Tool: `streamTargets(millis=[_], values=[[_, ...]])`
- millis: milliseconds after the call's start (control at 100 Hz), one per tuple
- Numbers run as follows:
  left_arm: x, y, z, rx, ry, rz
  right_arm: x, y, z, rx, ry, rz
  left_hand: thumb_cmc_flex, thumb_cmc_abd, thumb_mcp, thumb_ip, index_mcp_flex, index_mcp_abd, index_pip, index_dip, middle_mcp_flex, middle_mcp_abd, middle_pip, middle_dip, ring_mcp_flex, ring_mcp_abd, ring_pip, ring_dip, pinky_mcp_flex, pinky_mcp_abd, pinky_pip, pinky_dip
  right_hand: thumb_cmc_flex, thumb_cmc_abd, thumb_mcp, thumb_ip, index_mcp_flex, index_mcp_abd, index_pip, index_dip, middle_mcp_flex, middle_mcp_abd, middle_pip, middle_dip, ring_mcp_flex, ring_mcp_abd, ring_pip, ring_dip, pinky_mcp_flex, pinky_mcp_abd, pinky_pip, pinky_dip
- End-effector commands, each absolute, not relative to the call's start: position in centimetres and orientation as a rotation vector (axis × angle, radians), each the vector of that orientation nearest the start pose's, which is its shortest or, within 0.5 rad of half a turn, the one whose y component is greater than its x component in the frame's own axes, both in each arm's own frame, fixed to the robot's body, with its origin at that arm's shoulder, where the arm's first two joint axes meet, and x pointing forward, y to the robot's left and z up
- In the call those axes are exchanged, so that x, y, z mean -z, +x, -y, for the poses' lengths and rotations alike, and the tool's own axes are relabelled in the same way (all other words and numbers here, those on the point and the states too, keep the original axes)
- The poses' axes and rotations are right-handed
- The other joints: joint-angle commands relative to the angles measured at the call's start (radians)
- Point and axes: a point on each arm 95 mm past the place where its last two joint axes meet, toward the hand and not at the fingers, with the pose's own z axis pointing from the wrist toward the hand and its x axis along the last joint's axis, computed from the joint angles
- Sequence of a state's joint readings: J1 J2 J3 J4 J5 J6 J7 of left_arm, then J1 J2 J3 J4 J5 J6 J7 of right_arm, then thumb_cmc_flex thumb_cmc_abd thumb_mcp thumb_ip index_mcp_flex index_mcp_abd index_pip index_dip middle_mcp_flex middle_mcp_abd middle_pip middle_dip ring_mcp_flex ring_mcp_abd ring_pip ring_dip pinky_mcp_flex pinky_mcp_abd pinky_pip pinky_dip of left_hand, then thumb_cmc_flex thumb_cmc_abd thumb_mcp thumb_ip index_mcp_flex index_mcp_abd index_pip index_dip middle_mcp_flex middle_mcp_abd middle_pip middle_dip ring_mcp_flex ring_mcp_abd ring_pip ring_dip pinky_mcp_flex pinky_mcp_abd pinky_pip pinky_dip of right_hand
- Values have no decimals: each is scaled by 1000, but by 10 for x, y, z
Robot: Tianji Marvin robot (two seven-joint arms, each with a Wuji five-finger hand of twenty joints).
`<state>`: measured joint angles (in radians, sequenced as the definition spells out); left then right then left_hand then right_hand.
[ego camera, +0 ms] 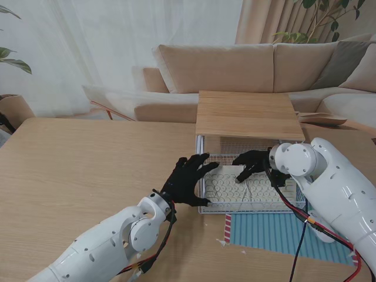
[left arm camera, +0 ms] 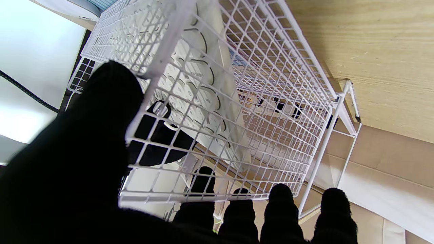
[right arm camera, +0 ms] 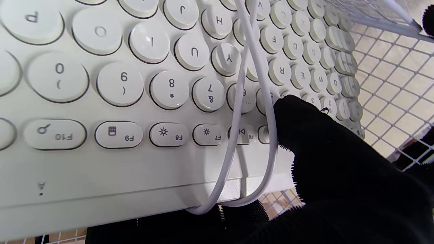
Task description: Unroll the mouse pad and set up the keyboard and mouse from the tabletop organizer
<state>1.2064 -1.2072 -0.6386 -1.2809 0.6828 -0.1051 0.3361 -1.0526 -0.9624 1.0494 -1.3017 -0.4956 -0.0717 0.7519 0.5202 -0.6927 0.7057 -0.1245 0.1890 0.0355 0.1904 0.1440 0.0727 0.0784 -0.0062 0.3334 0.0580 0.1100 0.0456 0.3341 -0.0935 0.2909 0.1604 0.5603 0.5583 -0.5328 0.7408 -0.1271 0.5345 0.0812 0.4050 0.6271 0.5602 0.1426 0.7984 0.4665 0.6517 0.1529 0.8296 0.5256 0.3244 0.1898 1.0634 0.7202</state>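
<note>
Stand view was dominated by the wooden desk [ego camera: 76, 176], its left half bare and open for movement. At its far middle stood the tabletop organizer [ego camera: 249, 114], a wooden top on a white frame, with a white wire basket [ego camera: 207, 202] drawn out toward the robot. Partly under the basket's near edge, the blue striped mouse pad [ego camera: 276, 235] was seen lying flat on the desk, its left edge red and white. Inside the basket lay the white keyboard [ego camera: 226, 188] with round keys, and a thin white cable [ego camera: 251, 191] was looped over it.

The left hand [ego camera: 187, 179] was seen open at the basket's left wall, thumb at the near corner and fingers reaching toward the far rim. The right hand [ego camera: 251, 163] was lowered into the basket over the keyboard's far edge.

Only the right wrist view showed that hand's grip: the thumb [right arm camera: 305, 118] was pressed on the key face by the cable while other fingers lay under the keyboard's edge, so the keyboard was pinched. Only the left wrist view showed the keyboard tilted within the mesh. No mouse could be made out.
</note>
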Motion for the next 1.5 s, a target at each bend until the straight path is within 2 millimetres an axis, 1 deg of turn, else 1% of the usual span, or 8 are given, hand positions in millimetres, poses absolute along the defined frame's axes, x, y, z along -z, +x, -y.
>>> streamTargets(millis=[0,210,240,300,450,630,1090,1490], values=[[359,413,154,1946,-1161,-1587,286,497,47,-1175,1711,-2078,24,30,35,28,-32,-6,-3,2,35,33,32,7,-29,2,-9,8,-10,-5,-35,19,37,-42,40,34,-9,-26,35,17,7,-65,59,21,10,-31,5,3,-3,-17,-12,-2],[358,414,154,1946,-1160,-1581,289,499,44,-1210,1657,-2073,25,32,33,29,-33,-5,-6,1,35,34,31,4,-29,2,-10,7,-10,-5,-35,19,105,-48,93,18,94,-65,157,69,123,-63,145,95,131,-37,157,64,96,-19,104,49],[358,414,154,1946,-1159,-1580,289,499,43,-1214,1653,-2074,26,33,34,29,-33,-6,-6,0,35,34,30,4,-29,2,-10,6,-9,-5,-35,19,139,-55,79,-32,97,-80,217,43,150,-61,159,119,147,-37,199,83,110,-21,137,57],[358,414,154,1947,-1157,-1578,289,500,43,-1230,1643,-2069,25,34,33,29,-36,-7,-11,-2,34,34,29,2,-29,1,-11,6,-9,-5,-36,19,189,-70,68,-63,93,-104,342,-15,190,-56,178,151,176,-37,259,111,130,-24,183,69],[357,415,153,1948,-1151,-1570,290,500,41,-1273,1627,-2047,26,34,30,30,-37,-5,-25,-9,34,35,23,-9,-30,2,-12,3,-9,-6,-37,18,275,-75,77,-65,165,-147,521,-67,308,-33,234,208,273,-30,389,164,197,-13,304,116],[353,416,149,1962,-1143,-1532,288,499,38,-1315,1601,-2029,25,33,24,29,-39,-2,-96,-48,33,35,12,-50,-30,3,-15,-8,-8,-6,-42,12,293,-95,103,-53,245,-131,547,-86,383,7,240,211,334,-11,427,173,232,12,347,134],[345,415,141,1982,-1144,-1463,276,495,37,-1407,1524,-1924,-5,48,-11,24,-35,11,-151,-76,32,37,9,-76,-31,17,-12,-7,-9,-5,-35,18,308,-108,179,-49,253,-17,565,-46,429,104,265,241,399,7,494,192,275,51,408,160],[345,414,140,1995,-1158,-1447,262,489,39,-1487,1438,-1871,-21,48,-21,18,-33,9,-150,-75,32,36,9,-84,-31,17,-11,-3,-10,-5,-31,25,306,-132,219,-49,266,-9,565,-37,438,124,275,246,411,7,510,197,284,55,419,167]])
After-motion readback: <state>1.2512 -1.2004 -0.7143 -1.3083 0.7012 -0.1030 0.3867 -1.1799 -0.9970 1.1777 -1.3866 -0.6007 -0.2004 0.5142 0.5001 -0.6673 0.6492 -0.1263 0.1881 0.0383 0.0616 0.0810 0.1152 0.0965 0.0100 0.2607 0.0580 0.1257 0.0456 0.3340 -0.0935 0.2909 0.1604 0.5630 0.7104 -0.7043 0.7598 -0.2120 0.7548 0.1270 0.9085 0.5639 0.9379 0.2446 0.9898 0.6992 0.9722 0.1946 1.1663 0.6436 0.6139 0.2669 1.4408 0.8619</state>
